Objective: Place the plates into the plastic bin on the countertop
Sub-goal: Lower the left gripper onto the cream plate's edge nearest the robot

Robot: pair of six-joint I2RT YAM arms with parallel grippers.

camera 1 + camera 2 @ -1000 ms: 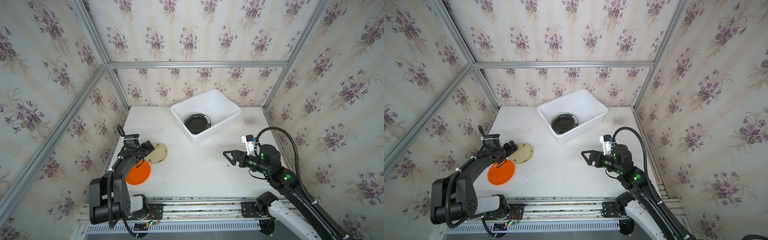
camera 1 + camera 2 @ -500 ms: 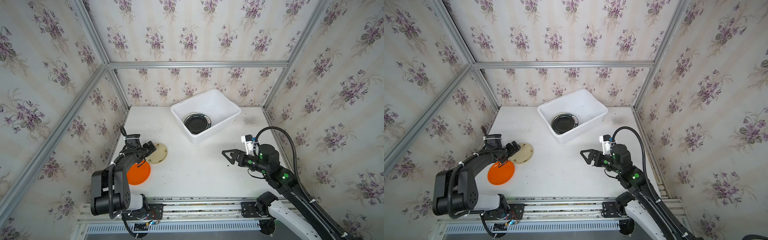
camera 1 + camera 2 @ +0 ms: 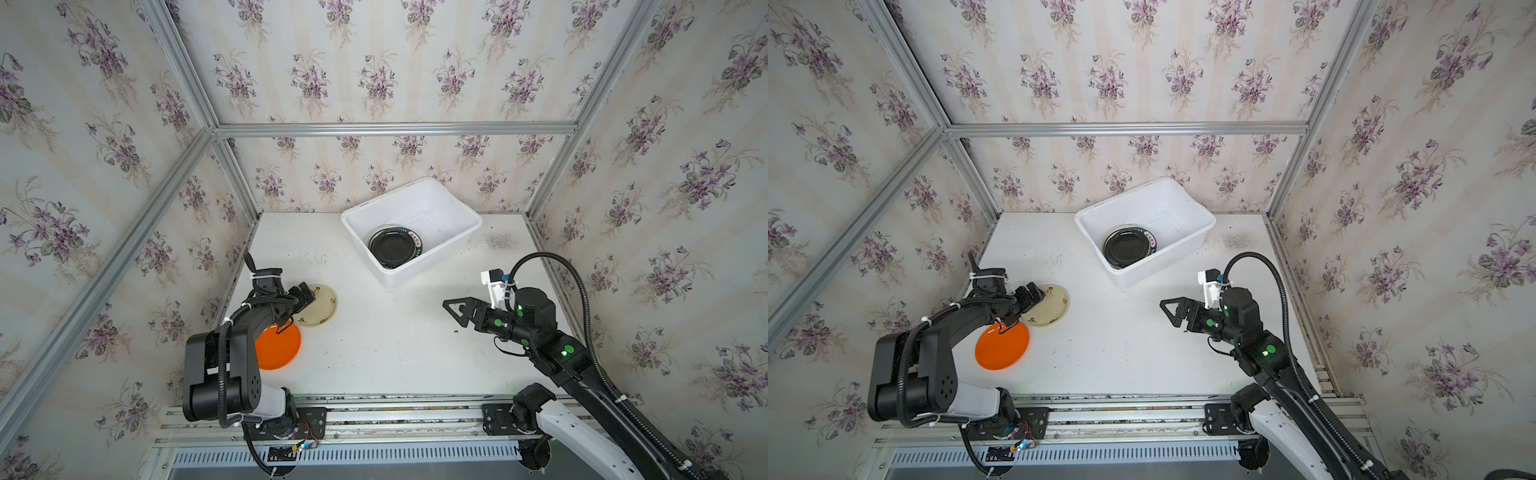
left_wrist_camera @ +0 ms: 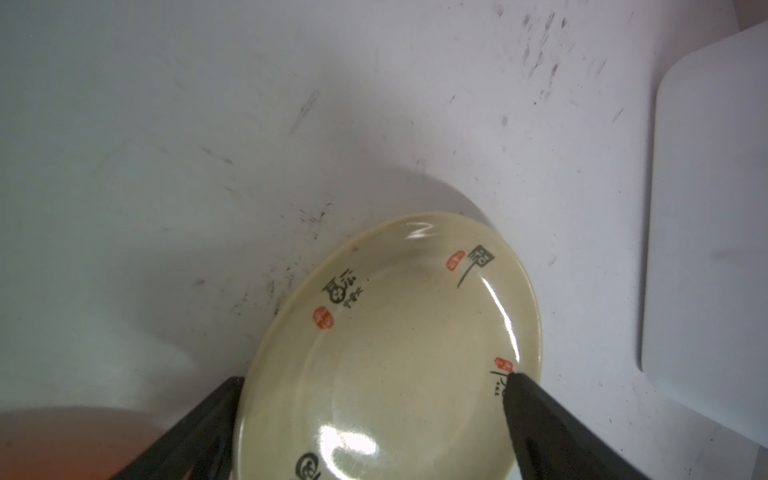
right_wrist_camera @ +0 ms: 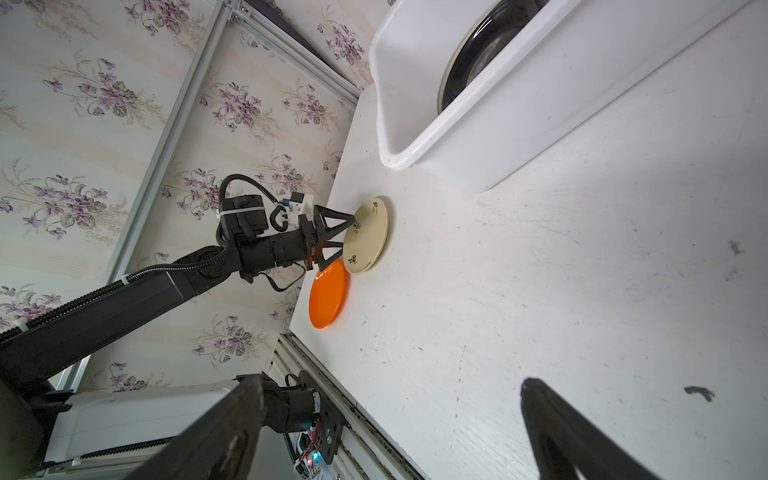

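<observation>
Lit brightly and evenly from overhead. Left white glare streaks on the cream plate (image 4: 386, 345), a soft grey shadow beside it on the bench (image 4: 166, 124). Blurred the right end effector (image 5: 390, 380) up close.

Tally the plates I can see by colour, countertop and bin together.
Cream plate, on the countertop: 1
Orange plate, on the countertop: 1
Black plate, topmost in the plastic bin: 1
Total: 3 countable; rims beneath the black one are too hidden to count.
</observation>
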